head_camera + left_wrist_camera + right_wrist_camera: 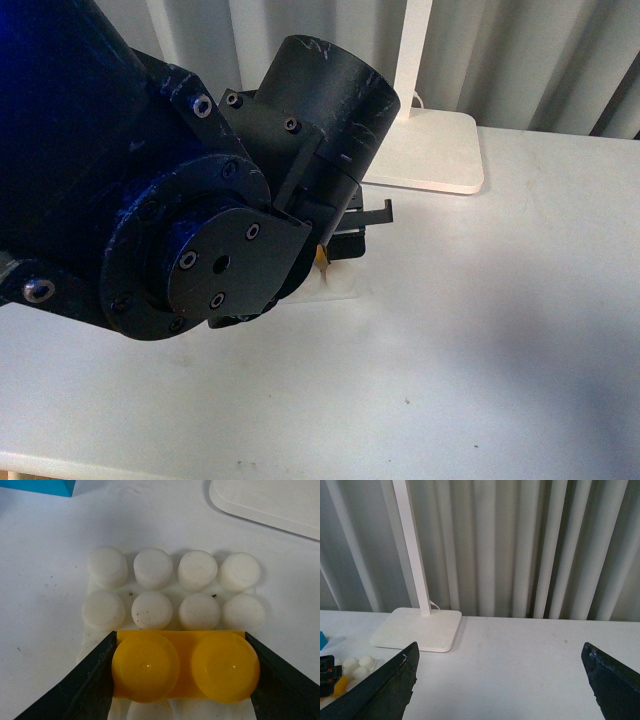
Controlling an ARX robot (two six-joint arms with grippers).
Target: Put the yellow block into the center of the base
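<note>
Left claw (181,669) clamped on the yellow block (145,667), one dark finger (85,690) at each short end, studs up; block held over the base (200,571), two rows of four studs bare beside it; seated or just above, cannot tell; right claw (497,680) spread wide, empty, above the desk (530,650); white lamp stand (417,629) farther back

Lab-like test bench: plain white table (480,330), curtain backdrop (520,545) (grey, pleated) and a white desk lamp (417,630)
</note>
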